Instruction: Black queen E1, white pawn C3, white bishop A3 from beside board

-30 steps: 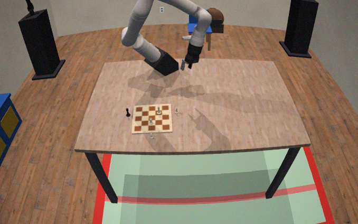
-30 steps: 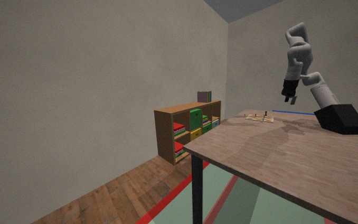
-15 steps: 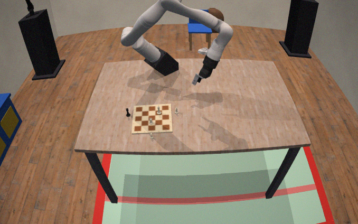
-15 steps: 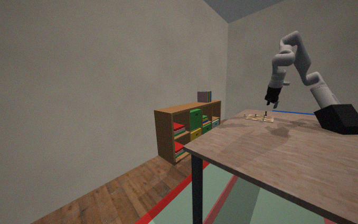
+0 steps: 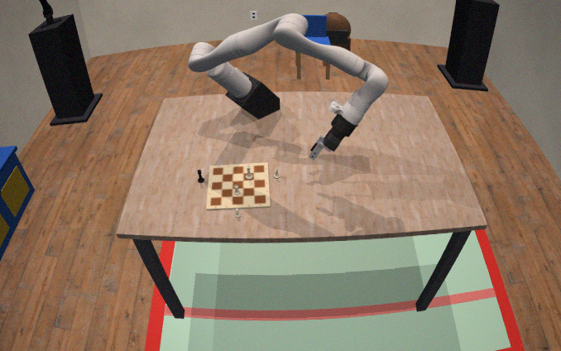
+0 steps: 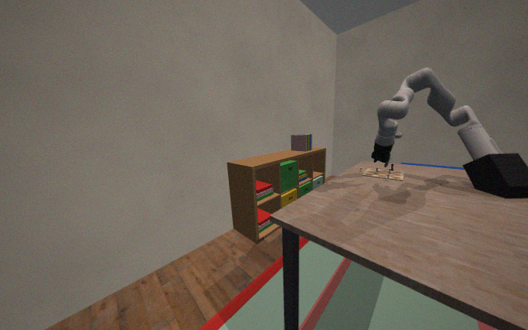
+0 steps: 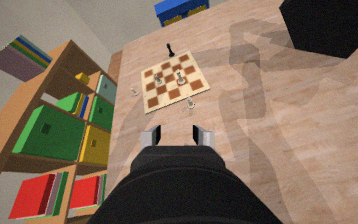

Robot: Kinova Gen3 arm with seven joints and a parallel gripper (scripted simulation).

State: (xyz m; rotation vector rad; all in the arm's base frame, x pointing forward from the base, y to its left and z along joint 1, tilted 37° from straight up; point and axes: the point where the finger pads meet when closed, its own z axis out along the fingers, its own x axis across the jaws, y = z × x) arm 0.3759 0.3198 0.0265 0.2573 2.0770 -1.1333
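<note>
The small chessboard (image 5: 209, 206) (image 7: 148, 109) (image 6: 398, 178) lies on the wooden table (image 5: 372, 199), left of middle. The black queen (image 5: 200, 176) (image 7: 170, 49) (image 6: 392, 167) stands upright just off the board's left edge. A taller white piece (image 5: 276, 173) (image 7: 190, 103), seemingly the bishop, stands off the right edge. A smaller white piece (image 5: 237, 213) (image 7: 133, 91), seemingly the pawn, stands off the front edge. Two white pieces (image 5: 248, 173) (image 5: 236, 190) stand on the board. My gripper (image 5: 314, 154) (image 7: 176, 131) is open and empty, above the table to the right of the board and tilted toward it.
The arm's black base (image 5: 258, 101) sits at the table's back. A bookshelf (image 6: 272, 187) (image 7: 50, 130) with coloured boxes stands beyond the table's front side. Black speakers (image 5: 62, 70) and a chair (image 5: 316, 29) stand on the floor away from the table.
</note>
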